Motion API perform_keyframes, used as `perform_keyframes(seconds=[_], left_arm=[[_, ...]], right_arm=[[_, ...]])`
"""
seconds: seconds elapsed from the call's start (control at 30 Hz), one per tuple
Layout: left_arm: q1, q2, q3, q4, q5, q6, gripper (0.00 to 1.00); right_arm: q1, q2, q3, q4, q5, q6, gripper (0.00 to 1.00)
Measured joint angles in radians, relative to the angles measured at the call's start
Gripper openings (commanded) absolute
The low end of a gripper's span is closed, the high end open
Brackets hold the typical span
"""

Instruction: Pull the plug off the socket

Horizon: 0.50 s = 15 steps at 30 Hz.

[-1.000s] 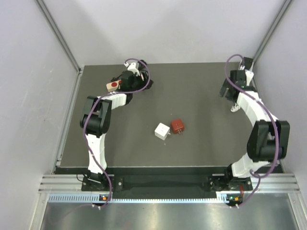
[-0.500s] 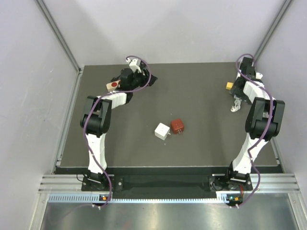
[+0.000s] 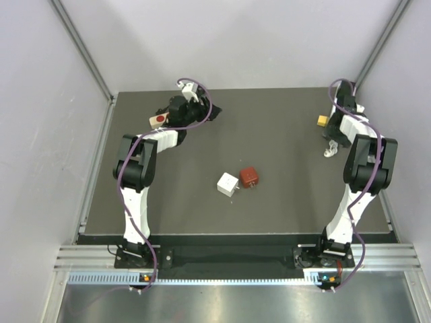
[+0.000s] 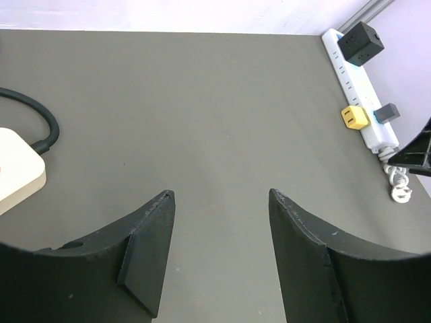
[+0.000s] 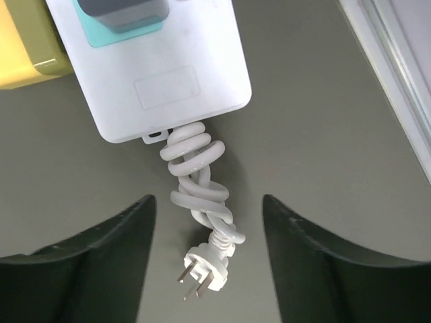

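The socket is a white power strip [image 5: 161,74] at the table's far right. A yellow cube plug [image 5: 27,50] and a grey plug [image 5: 121,10] sit in it. My right gripper [image 5: 207,200] hovers open just past the strip's end, above its knotted white cord [image 5: 199,178]. That cord's own plug [image 5: 202,272] lies loose on the mat. My left gripper [image 4: 220,194] stands open and empty at the far left. In its view the strip [image 4: 357,84] also carries a black cube plug [image 4: 360,42].
A white cube [image 3: 227,184] and a red cube [image 3: 250,177] lie in the middle of the dark mat [image 3: 283,148]. A cream box [image 4: 17,175] with a black cable [image 4: 40,124] lies by my left gripper. The right wall's metal rail [image 5: 390,74] runs close beside the strip.
My right arm has folded back to the far right edge and now hangs over the strip's cord end, its jaws narrower than before. The left arm has barely moved.
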Motion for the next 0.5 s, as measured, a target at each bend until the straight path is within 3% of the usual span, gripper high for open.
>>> perform_keyframes(seconds=[0.23, 0.37, 0.5], left_arm=[[-0.003, 0.0, 0.005, 0.001, 0.026, 0.0, 0.63], [-0.005, 0.0, 0.016, 0.008, 0.044, -0.003, 0.62], [-0.014, 0.009, 0.034, 0.008, 0.061, -0.003, 0.62]], right_arm=[[0.0, 0.04, -0.002, 0.005, -0.035, -0.011, 0.35], [0.006, 0.026, -0.026, 0.026, -0.043, -0.027, 0.01], [0.032, -0.004, -0.079, 0.071, -0.03, -0.027, 0.0]])
